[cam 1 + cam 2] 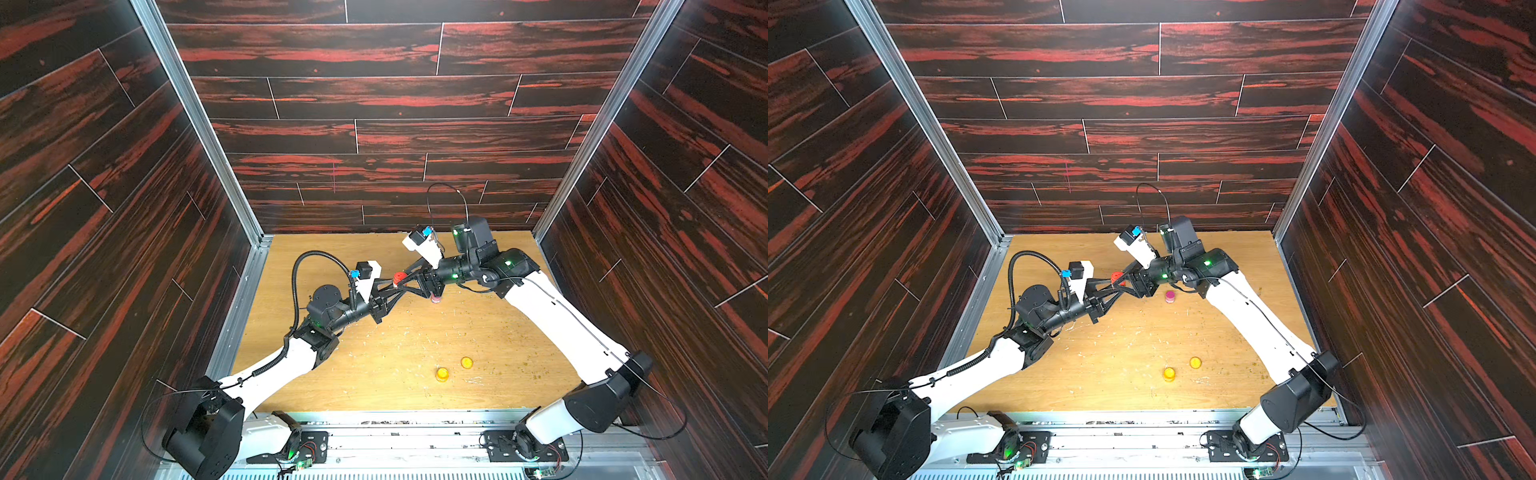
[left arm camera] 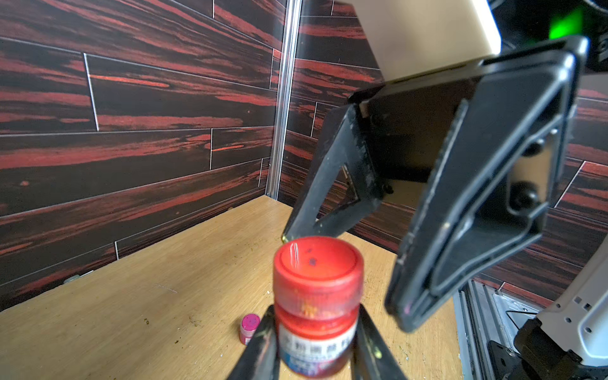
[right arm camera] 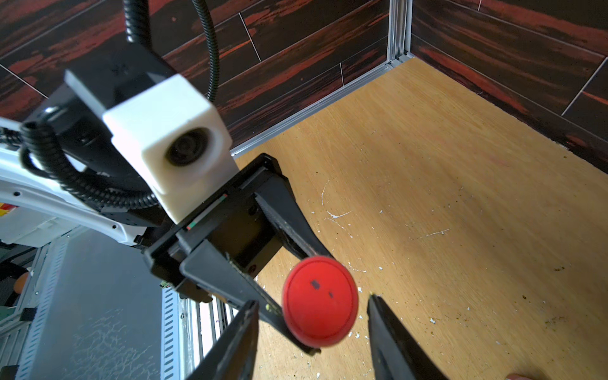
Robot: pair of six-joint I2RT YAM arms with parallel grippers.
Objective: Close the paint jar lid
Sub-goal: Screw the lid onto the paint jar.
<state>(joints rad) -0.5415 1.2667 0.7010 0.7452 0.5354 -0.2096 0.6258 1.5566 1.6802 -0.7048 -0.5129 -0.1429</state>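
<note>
Over the back half of the table (image 1: 374, 374), about midway between its side edges, I have the red paint jar (image 2: 317, 348) lifted clear of the wood. The left gripper (image 1: 392, 288) is clamped on the jar's labelled body, just under the cap. The red lid (image 2: 317, 266) sits on the jar's mouth and looks level; whether its threads have caught, I cannot tell.

The right gripper (image 3: 312, 301) straddles the lid with its jaws apart. In the right wrist view there is daylight between the lid's rim and one finger (image 3: 394, 339). In the left wrist view the far fingertip looks to be at the lid's far edge, touching or just behind it, I can't say which.

My read is that the step in hand is taking hold of the lid to screw it down. To do it well I would centre the right jaws first, so both pads meet the lid's skirt together and don't shove it sideways. I would line the wrist's roll up with the jar's axis, press lightly down, then turn. The left grip must hold firm, or the jar may spin with the lid.

A pink jar (image 1: 1170, 296) stands on the table nearby, clear of the work.
</note>
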